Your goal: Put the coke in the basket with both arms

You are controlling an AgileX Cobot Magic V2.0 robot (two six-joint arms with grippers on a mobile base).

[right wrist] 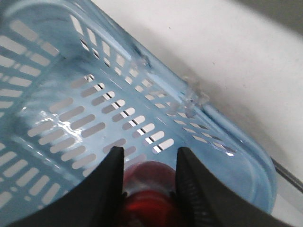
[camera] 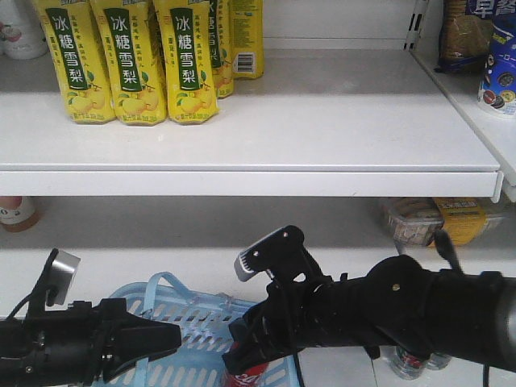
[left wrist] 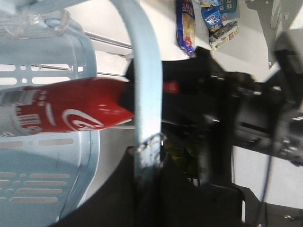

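Right gripper [right wrist: 149,156]: fingers clamped on either side of the coke [right wrist: 147,187], near its top. Coke: slim red bottle with white script, held over the open interior of the basket [right wrist: 71,113]. Whether it touches the basket floor cannot be told. Left gripper [left wrist: 147,158]: closed on the pale blue handle [left wrist: 147,71], which runs up from between its dark fingers. Basket: light blue, slotted walls, hanging by its handle from the left gripper. Shelf [camera: 322,121] behind: white, with yellow drink bottles [camera: 129,64] at its left end.
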